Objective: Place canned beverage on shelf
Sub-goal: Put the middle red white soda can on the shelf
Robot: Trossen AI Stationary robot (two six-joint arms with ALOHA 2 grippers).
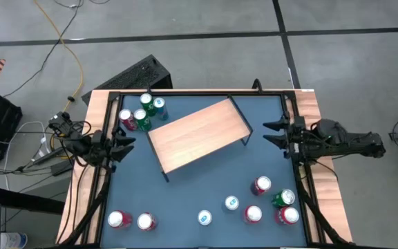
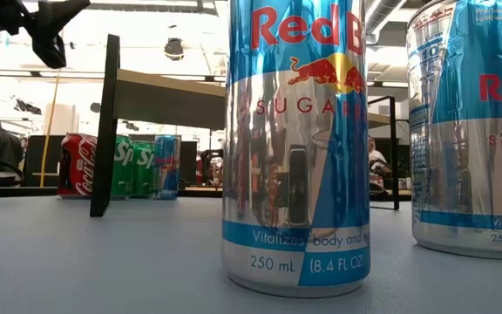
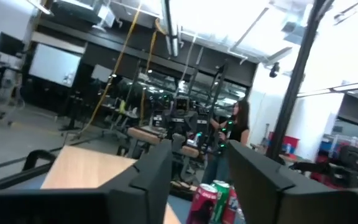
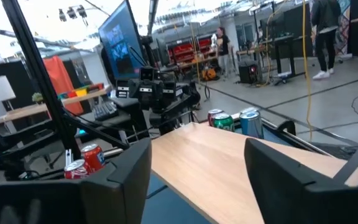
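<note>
The shelf (image 1: 199, 135), a light wood board on thin black legs, stands slantwise at the table's middle with nothing on it. Several canned beverages stand upright on the blue tabletop: a cluster at the far left (image 1: 142, 112), two at the near left (image 1: 146, 221), two at the near middle and several at the near right (image 1: 271, 202). My left gripper (image 3: 197, 186) hovers open at the table's left edge (image 1: 124, 146), tipped upward toward the shelf and the near-right cans. My right gripper (image 4: 197, 180) hovers open at the right edge (image 1: 275, 133), level and facing the shelf board (image 4: 229, 168).
A blue-and-silver can (image 2: 296, 148) stands close before the low camera, with another (image 2: 473, 131) to its right. The black frame rails (image 1: 185, 93) run along the table's edges. Bare tabletop (image 1: 185, 197) lies between the shelf and the near cans. People stand in the room beyond.
</note>
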